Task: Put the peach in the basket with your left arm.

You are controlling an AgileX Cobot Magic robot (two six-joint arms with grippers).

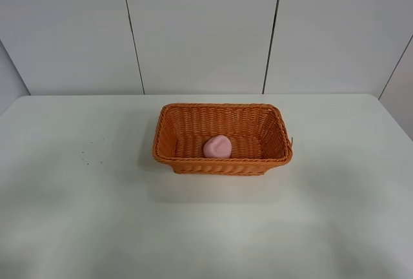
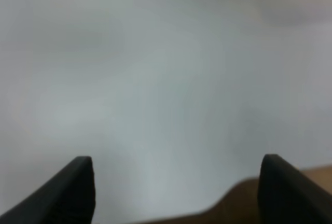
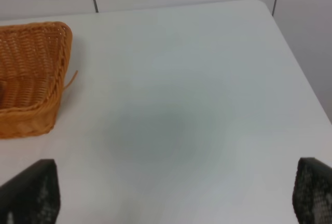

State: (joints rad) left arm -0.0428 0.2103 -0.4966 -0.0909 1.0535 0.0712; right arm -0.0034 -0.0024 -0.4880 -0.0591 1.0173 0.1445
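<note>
The pale pink peach (image 1: 217,146) lies inside the orange wicker basket (image 1: 169,124), near its front wall, at the middle of the white table. Neither arm shows in the exterior high view. In the left wrist view my left gripper (image 2: 176,187) is open and empty, its two black fingertips (image 2: 75,187) wide apart over a blurred pale surface. In the right wrist view my right gripper (image 3: 176,193) is open and empty, its fingertips (image 3: 31,190) wide apart above the table. One end of the basket (image 3: 31,79) shows there, off to one side of the gripper.
The white table (image 1: 77,195) spreads around the basket, with its back edge against a white panelled wall (image 1: 200,27). A few tiny dark specks (image 1: 90,156) mark the table left of the basket. A blurred brown patch (image 2: 233,203) shows between the left fingertips.
</note>
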